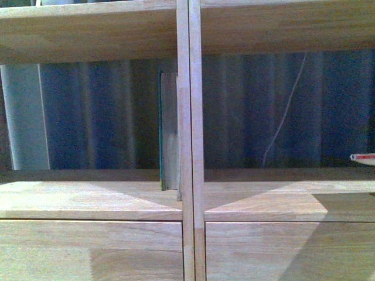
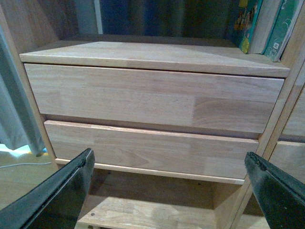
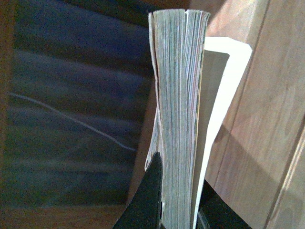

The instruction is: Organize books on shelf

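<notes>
The thin paperback [image 3: 178,109] shows its page edges, and my right gripper [image 3: 178,202] is shut on it, one dark finger [image 3: 147,200] on each side. Its pale cover [image 3: 224,90] bends away beside a wooden panel of the shelf [image 3: 267,124]. In the front view only the book's red-and-white end [image 1: 363,157] pokes in at the right edge, above the right compartment's floor. The teal book [image 1: 169,132] stands upright against the shelf's central divider [image 1: 190,117] in the left compartment. My left gripper [image 2: 169,157] hangs open, empty, in front of the two left drawer fronts [image 2: 152,95].
A blue curtain and a thin white cable [image 1: 284,117] show behind the open compartments. In the left wrist view, the teal book [image 2: 281,28] stands with a colourful cover [image 2: 248,24] beside it above the drawers. Below the drawers is a lower board [image 2: 143,210].
</notes>
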`<action>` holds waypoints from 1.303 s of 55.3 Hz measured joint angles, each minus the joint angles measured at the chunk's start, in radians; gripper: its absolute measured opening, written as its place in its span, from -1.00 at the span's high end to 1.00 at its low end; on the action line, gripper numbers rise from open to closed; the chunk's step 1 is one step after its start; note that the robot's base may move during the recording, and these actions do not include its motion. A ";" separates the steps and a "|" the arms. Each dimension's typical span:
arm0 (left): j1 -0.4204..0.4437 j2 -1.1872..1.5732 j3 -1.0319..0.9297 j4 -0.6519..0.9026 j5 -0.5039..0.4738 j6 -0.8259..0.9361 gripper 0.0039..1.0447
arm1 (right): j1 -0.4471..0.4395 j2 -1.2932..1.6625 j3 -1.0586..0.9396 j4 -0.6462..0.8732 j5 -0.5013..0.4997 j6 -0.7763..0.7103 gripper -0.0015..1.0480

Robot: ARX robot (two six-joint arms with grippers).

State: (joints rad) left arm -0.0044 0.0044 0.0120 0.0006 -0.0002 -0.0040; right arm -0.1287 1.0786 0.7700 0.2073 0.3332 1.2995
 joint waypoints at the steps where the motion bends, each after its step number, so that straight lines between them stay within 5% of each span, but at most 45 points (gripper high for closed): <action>1: 0.000 0.000 0.000 0.000 0.000 0.000 -0.86 | 0.002 -0.022 -0.003 0.000 -0.002 -0.010 0.86; 11: 0.000 0.000 0.000 0.000 0.000 0.000 -0.86 | 0.072 -0.170 -0.006 0.008 0.024 -0.092 0.86; 39: 0.000 0.000 0.000 0.000 0.000 0.000 -0.86 | 0.507 -0.339 -0.013 0.151 0.274 -0.374 0.86; 46: 0.144 0.152 0.076 -0.174 0.432 -0.062 -0.86 | 0.520 -0.340 -0.014 0.158 0.280 -0.404 0.86; 52: 0.176 0.261 0.115 -0.151 0.642 -0.103 -0.86 | 0.523 -0.336 -0.021 0.169 0.275 -0.407 0.86; 72: 0.185 0.702 0.428 0.204 0.731 -0.324 -0.86 | 0.533 -0.263 -0.030 0.232 0.242 -0.422 0.86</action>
State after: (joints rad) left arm 0.1810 0.7067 0.4397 0.2050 0.7303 -0.3283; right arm 0.4042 0.8154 0.7399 0.4389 0.5751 0.8776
